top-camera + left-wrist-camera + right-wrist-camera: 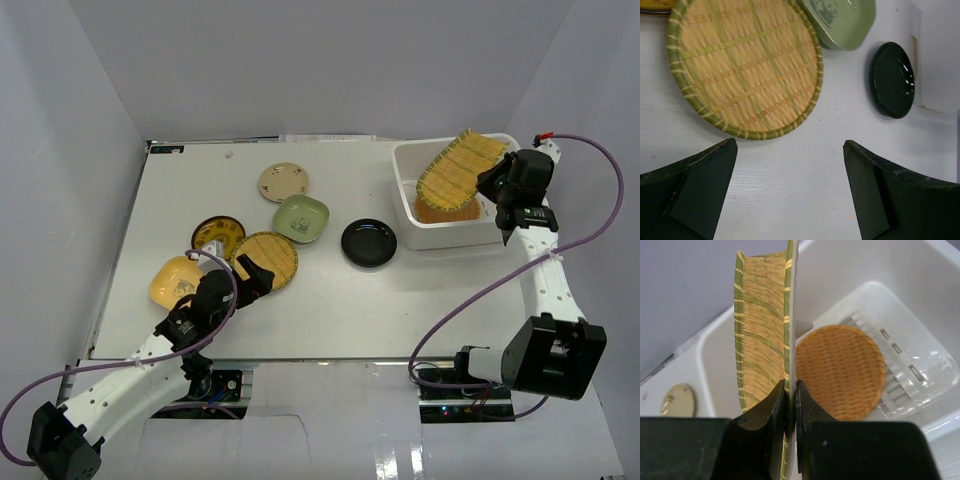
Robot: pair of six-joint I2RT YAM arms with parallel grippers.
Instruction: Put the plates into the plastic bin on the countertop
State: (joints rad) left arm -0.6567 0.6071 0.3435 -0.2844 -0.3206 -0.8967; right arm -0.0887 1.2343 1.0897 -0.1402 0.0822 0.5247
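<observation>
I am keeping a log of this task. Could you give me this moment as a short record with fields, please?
Left end effector: open, empty, just short of the large round woven tray
Right end effector: shut on the rectangular woven tray, held tilted over the bin
In the bin: small round woven tray
On the table: large round woven tray, green square plate, black plate, beige plate, yellow plate, dark-rimmed yellow plate

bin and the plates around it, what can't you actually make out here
Bin floor, top view: mostly covered by the tilted woven tray pinched in the right gripper.
Round woven plate in the bin, right wrist view: near edge behind the fingers.
Yellow plate, top view: partly under the left arm.
Beige plate pattern, right wrist view: too small.
</observation>
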